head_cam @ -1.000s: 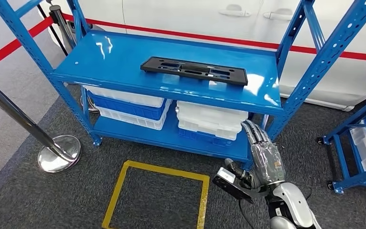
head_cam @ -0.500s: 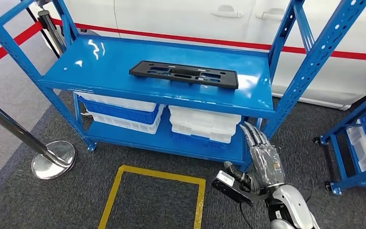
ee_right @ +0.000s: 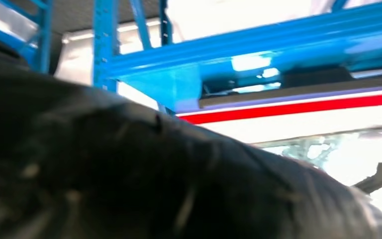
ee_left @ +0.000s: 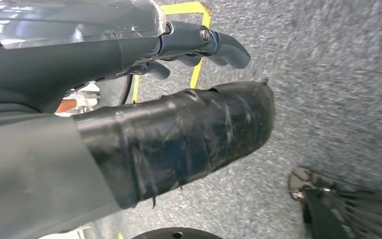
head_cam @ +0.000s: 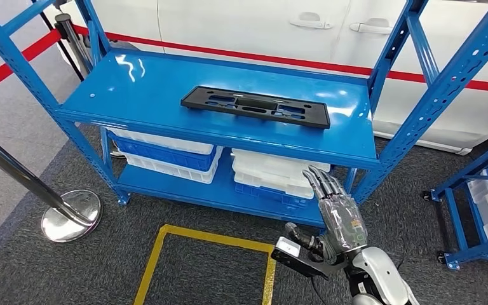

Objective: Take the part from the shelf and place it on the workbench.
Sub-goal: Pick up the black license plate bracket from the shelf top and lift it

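Observation:
A flat black plastic part (head_cam: 255, 107) with long slots lies on the top board of the blue shelf (head_cam: 133, 82), right of its middle. My right hand (head_cam: 333, 213) is raised in front of the shelf's lower right corner, well below and a little right of the part. Its fingers are stretched out and apart with nothing in them. In the right wrist view a blurred dark thumb (ee_right: 154, 174) is close to the camera, with the blue shelf frame (ee_right: 258, 55) behind it. My left hand (ee_left: 144, 99) hangs over the grey carpet and holds nothing.
White and blue bins (head_cam: 165, 149) (head_cam: 273, 175) fill the lower shelf board. A chrome stanchion base (head_cam: 70, 216) stands at the left. A yellow floor square (head_cam: 206, 267) lies before the shelf. Another blue rack (head_cam: 483, 210) stands at the right, and a white car (head_cam: 260, 25) behind.
The whole view has shifted a little, so the camera moved. My right hand has come slightly left and up toward the shelf. The part lies as before.

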Controlling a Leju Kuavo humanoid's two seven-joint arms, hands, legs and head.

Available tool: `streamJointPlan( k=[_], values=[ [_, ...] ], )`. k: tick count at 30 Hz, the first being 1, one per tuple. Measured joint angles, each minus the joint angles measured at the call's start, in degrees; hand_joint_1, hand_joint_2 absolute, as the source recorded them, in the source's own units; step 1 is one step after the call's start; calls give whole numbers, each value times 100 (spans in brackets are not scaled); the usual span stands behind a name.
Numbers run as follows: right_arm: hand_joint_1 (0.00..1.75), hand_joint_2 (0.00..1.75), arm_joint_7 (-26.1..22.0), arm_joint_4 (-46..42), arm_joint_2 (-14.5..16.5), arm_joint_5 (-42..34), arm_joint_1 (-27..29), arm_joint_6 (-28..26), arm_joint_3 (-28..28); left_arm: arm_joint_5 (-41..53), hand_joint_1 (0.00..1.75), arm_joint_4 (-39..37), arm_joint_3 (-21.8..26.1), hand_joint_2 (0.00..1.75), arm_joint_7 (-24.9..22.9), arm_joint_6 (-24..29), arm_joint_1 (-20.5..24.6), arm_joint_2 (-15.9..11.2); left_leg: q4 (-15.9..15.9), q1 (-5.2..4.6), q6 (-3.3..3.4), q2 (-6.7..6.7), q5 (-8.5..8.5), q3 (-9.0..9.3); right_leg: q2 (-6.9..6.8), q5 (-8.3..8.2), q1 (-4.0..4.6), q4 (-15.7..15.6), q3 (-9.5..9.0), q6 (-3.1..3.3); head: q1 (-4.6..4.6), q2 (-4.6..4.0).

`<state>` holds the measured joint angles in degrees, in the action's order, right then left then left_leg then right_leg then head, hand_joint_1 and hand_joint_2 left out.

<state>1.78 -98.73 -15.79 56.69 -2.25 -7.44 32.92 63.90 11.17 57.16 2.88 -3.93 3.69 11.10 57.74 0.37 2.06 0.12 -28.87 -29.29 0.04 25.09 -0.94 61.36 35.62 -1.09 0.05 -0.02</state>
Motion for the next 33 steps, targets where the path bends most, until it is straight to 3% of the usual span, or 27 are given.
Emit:
streamJointPlan(
  k=[3, 5, 6, 9, 10, 11, 13, 15, 16, 19, 21, 22, 24, 25, 26, 27, 29, 30, 31, 33],
  values=[
    [0, 0, -32, 7, 82, 80, -117, 107, 275, 22, 0, -2, -2, 0, -1, -2, 32, 1, -3, -4, -100, 11, -55, -8, 12, 87, 49, -128, -53, 112, -2, 0],
    [0, 0, 0, 18, 174, 103, -215, 203, 504, 52, 0, -2, -5, 0, -8, -3, 40, 2, 79, 5, -161, 17, -132, -24, 27, 105, 19, -178, -107, 174, -3, 0],
    [0, 0, 28, 47, 242, 87, -300, 246, 626, 72, 0, -2, -9, 0, -12, -4, 42, 3, 272, 8, -188, 16, -224, -110, 32, 116, 0, -209, -146, 204, -5, 0],
    [0, 0, 90, 218, 462, 0, -553, 315, 926, 122, 0, -2, -44, 0, -18, -8, 42, 3, 1365, 21, -241, 9, -597, -766, 31, 197, -6, -237, -258, 270, -9, 0],
    [0, 0, 96, 277, 515, -20, -600, 318, 985, 135, 0, -2, -58, 0, -17, -9, 37, 3, 1596, 24, -246, 10, -588, -960, 29, 235, -4, -237, -305, 274, -9, 0],
    [0, 0, 97, 326, 553, -33, -635, 318, 1025, 146, 0, -2, -69, 0, -17, -9, 29, 3, 1619, 25, -243, 10, -463, -1053, 30, 276, -3, -236, -358, 272, -9, 0],
    [0, 0, 98, 413, 622, -47, -712, 316, 1089, 164, 0, -2, -92, 0, -17, -8, 13, 3, 1075, 24, -211, 9, 75, -947, 41, 365, -2, -235, -484, 259, -9, 0],
    [0, 0, 100, 483, 682, -57, -790, 313, 1141, 172, 0, -4, -113, 0, -17, -7, -3, 3, 424, 1, -160, 2, 428, -707, 57, 451, 14, -230, -549, 217, -9, 0],
    [0, 0, 100, 512, 707, -62, -821, 310, 1164, 174, 0, -5, -122, 0, -16, -7, 0, 3, 243, -14, -136, 1, 469, -634, 61, 480, 20, -231, -555, 187, -9, 0],
    [0, 0, 115, 580, 757, -73, -882, 303, 1207, 186, 0, -7, -138, 0, -14, -9, 19, 4, 107, -18, -71, -3, 385, -559, 54, 535, 23, -270, -585, 102, -10, 0],
    [0, 0, 140, 613, 785, -82, -934, 294, 1215, 204, 0, -8, -138, 0, -19, -10, 7, 5, 18, 15, -14, -4, 361, -457, 36, 655, 24, -78, -542, 56, 1, 0],
    [0, 44, 147, 633, 793, -101, -967, 290, 1216, 211, 0, -9, -138, 0, -21, -13, 2, 6, -18, 29, 15, -1, 344, -400, 30, 771, 21, 194, -412, 37, 7, 0],
    [0, 131, 129, 721, 798, -184, -1053, 280, 1219, 220, 0, -10, -142, 0, -21, -18, 3, 7, -29, 20, 55, 0, 280, -322, 23, 997, 16, 964, 62, 16, 15, 0],
    [0, 175, 116, 781, 797, -236, -1102, 277, 1220, 225, 0, -12, -145, 0, -20, -21, 4, 8, -26, 16, 63, -2, 239, -279, 23, 1011, 16, 1241, 282, 12, 15, 0],
    [0, 175, 105, 845, 796, -286, -1151, 273, 1220, 232, 0, -15, -147, 0, -16, -22, 2, 8, -24, 12, 64, -5, 193, -223, 23, 906, 17, 1327, 418, 13, 15, 0],
    [0, 175, 103, 901, 796, -328, -1198, 268, 1217, 243, 0, -18, -148, 0, -13, -22, 0, 9, -22, 10, 60, -10, 143, -153, 22, 686, 19, 1190, 445, 23, 15, 0],
    [0, 175, 119, 988, 791, -386, -1268, 247, 1202, 263, 0, -24, -151, 0, -1, -22, -10, 13, -22, 7, 35, -17, 35, -7, 15, 144, 29, 500, 247, 72, 15, 0],
    [0, 175, 139, 1026, 783, -403, -1295, 228, 1185, 272, 0, -29, -155, 0, 6, -22, -8, 15, -16, 0, 11, -21, -14, 43, 8, -17, 49, 196, 133, 103, 12, 0],
    [0, 175, 162, 1059, 775, -413, -1320, 207, 1167, 274, 0, -33, -161, 0, 14, -22, -3, 17, -11, -4, -15, -22, -50, 63, 2, -64, 69, -8, 46, 133, 8, 0],
    [0, 175, 206, 1110, 760, -422, -1355, 178, 1126, 276, 0, -40, -180, 0, 25, -22, 19, 21, -27, -11, -69, -19, -85, 65, 3, 12, 105, -134, -14, 181, 0, 0]
  ],
)
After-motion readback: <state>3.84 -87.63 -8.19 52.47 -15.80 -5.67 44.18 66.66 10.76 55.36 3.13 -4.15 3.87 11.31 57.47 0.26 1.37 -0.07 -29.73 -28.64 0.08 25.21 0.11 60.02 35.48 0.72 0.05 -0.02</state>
